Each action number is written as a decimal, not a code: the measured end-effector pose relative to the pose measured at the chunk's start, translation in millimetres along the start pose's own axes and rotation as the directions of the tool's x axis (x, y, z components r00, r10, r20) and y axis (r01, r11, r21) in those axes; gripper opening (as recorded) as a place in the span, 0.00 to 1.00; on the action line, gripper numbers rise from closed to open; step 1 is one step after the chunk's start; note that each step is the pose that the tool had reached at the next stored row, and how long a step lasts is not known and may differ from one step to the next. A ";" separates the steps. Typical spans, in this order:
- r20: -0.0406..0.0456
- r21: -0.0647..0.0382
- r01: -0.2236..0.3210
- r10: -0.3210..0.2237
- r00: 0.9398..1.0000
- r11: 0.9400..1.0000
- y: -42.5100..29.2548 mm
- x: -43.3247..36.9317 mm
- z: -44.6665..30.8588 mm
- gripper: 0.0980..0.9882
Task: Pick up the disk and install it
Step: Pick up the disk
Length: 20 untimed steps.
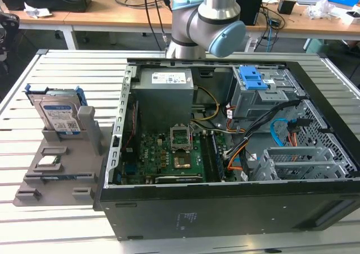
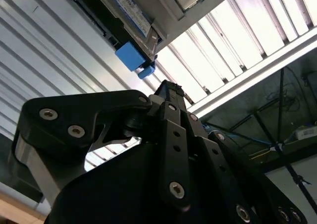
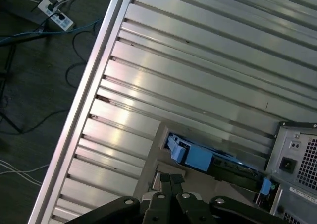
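The disk (image 1: 58, 112) stands on edge in a grey holder (image 1: 62, 164) on the slatted table, at the exterior view's left, beside the open computer case (image 1: 225, 153). It is silver, with a white and blue label and blue rails. In the second wrist view the disk (image 2: 130, 12) and its blue rail end lie just beyond my gripper (image 2: 169, 87). In the first wrist view my gripper (image 3: 168, 178) hangs close to the disk (image 3: 198, 157), apart from it. The black fingers are shut, with nothing between them.
A small square processor chip (image 1: 48, 163) sits in the same holder in front of the disk. The arm's blue-capped joints (image 1: 208, 23) stand behind the case. Inside the case are a grey power-supply box (image 1: 166, 94), a motherboard (image 1: 169, 153) and a drive cage (image 1: 259, 91). Cables lie on the floor (image 3: 29, 60) past the table edge.
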State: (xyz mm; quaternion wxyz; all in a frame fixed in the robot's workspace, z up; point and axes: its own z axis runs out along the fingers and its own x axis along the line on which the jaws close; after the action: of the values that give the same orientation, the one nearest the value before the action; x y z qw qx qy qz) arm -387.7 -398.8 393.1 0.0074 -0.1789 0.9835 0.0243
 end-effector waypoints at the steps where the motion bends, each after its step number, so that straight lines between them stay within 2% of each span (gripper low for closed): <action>1: -0.001 0.000 0.013 -0.013 1.000 1.000 0.0 0.0 0.0 0.01; 7: -0.004 -0.002 0.095 -0.095 0.995 0.995 0.0 0.0 0.0 0.01; 10: -0.006 -0.004 0.144 -0.144 0.989 0.990 0.0 0.0 0.0 0.01; 15: -0.010 -0.007 0.230 -0.230 0.973 0.973 0.0 0.0 0.0 0.01; 20: -0.013 -0.009 0.309 -0.309 0.951 0.951 0.0 0.0 0.0 0.01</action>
State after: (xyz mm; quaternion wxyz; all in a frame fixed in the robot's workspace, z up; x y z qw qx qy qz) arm -387.7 -398.8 393.1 0.0036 -0.3309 0.9433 0.0251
